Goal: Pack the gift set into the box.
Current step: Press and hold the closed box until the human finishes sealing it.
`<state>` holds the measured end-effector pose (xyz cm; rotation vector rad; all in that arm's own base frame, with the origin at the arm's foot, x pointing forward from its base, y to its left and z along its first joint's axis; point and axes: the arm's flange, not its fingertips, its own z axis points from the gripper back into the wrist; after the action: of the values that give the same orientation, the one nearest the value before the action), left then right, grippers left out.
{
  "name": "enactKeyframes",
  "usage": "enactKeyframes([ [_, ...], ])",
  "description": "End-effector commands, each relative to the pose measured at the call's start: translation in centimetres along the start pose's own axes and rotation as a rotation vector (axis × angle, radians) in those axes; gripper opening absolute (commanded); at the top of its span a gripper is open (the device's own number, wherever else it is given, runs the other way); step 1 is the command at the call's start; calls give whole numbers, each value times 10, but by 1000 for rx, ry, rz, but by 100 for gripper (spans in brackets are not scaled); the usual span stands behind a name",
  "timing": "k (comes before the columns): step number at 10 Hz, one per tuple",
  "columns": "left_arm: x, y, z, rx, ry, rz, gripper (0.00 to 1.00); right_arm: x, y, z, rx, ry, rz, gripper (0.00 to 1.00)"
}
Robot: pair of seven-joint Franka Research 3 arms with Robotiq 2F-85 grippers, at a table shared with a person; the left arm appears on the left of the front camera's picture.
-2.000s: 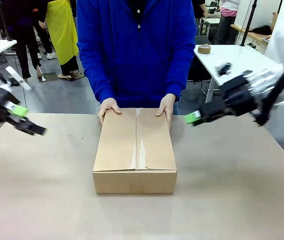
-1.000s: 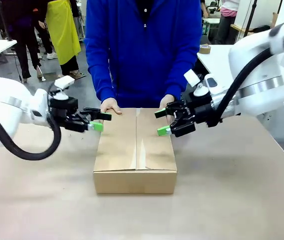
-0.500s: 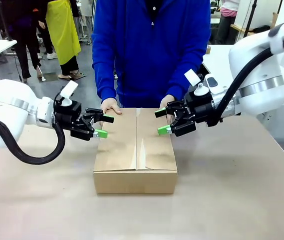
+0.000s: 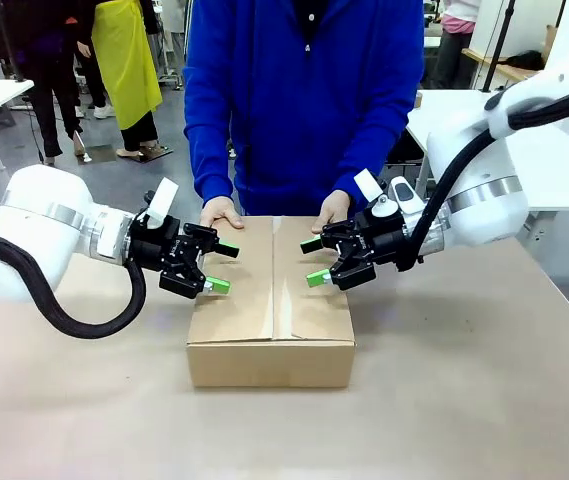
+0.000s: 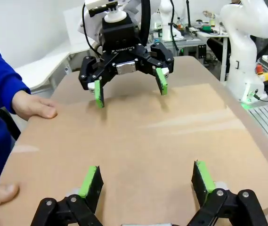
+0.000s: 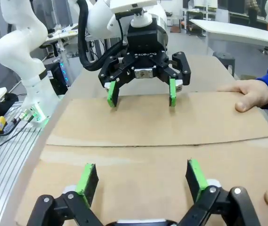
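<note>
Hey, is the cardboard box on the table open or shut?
Shut. On the box, the top flaps lie flat and meet along a middle seam; the person's hands rest on its far edge.

The box point(image 4: 244, 290) is matt brown cardboard with a shinier strip point(image 4: 284, 300) along its seam, on a dull, smooth tan table point(image 4: 464, 400). The left arm point(image 4: 34, 215) and right arm point(image 4: 474, 200) wear glossy white shells with metal-looking bands. The left gripper point(image 4: 224, 268) and right gripper point(image 4: 313, 262) are black plastic with matt green pads point(image 4: 218, 286) — the sleeve point(image 4: 209, 130) is blue cloth.

Wide-spread right tool point(image 6: 141, 170) above closed box point(image 6: 148, 123)
</note>
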<state>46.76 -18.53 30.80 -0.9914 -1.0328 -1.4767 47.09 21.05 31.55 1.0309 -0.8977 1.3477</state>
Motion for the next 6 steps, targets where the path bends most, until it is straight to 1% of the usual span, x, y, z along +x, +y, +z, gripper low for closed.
enactKeyframes([
  [1, -9, 5, -8, 30, 40, 2, 100, -7, -15, -13, 2, 14, 64, 100],
  [2, -12, 9, -9, 35, 53, 20, 100, -13, -19, -15, -19, 36, 75, 100],
  [3, -15, 13, -8, 29, 81, 46, 100, -16, -19, -14, -17, 30, 107, 100],
  [4, -16, 13, -8, 41, 89, 50, 100, -18, -18, -10, -32, 54, 108, 100],
  [5, -16, 13, -8, 52, 101, 36, 100, -22, -17, -4, -27, 80, 66, 100],
  [6, -16, 14, -7, 89, 127, 30, 100, -23, -16, 0, -46, 88, 38, 100],
])
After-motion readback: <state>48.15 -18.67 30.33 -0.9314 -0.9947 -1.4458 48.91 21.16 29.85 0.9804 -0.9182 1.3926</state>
